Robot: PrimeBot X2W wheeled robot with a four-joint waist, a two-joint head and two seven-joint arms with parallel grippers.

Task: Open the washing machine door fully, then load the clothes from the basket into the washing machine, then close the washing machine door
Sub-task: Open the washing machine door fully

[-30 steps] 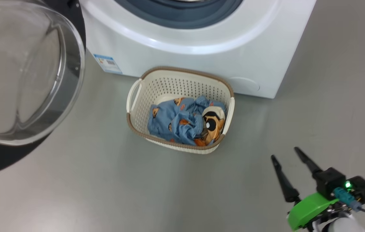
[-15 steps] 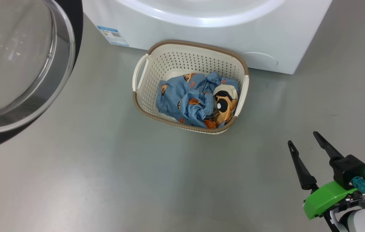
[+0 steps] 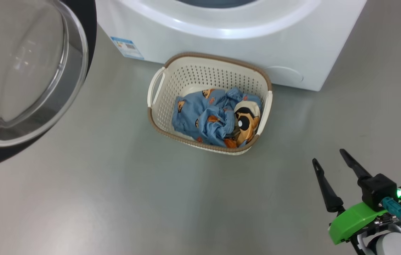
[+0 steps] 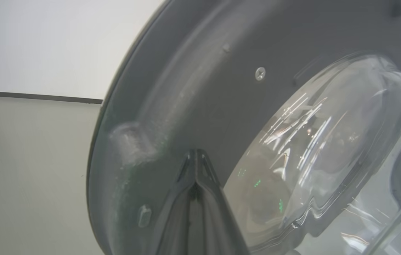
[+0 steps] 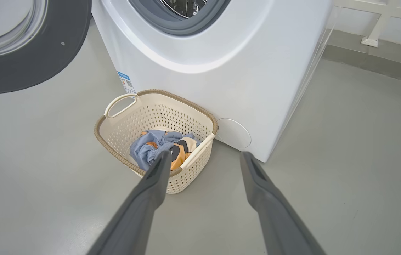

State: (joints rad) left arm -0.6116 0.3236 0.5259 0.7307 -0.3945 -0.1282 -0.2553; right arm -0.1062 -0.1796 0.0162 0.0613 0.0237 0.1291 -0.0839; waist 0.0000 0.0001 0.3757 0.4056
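The washing machine door (image 3: 27, 71) is swung open way over on the left, with its big clear glass bowl bulging toward the head camera and the black ring around it. The washing machine (image 3: 229, 46) sits at the far side, and in the right wrist view you can see its grey rubber ring (image 5: 182, 30) and a bit of the steel drum (image 5: 186, 5). A blue energy sticker (image 3: 127, 47) is on its lower left front.

The basket (image 3: 200, 71) is on the grey floor (image 3: 115, 194) just in front of the machine, its far rim right up by the white front panel. The clothes (image 3: 207, 117) are bunched up inside it: blue printed fabric, with the cream and orange cartoon-face piece on the right side.

The right gripper (image 3: 328, 156) hangs at the near right, well apart from the basket, fingers spread wide with nothing in them. The left gripper (image 4: 195, 154) has its fingers pinched together on nothing, tip close up to the grey inner face of the door. I can't tell if it actually touches.
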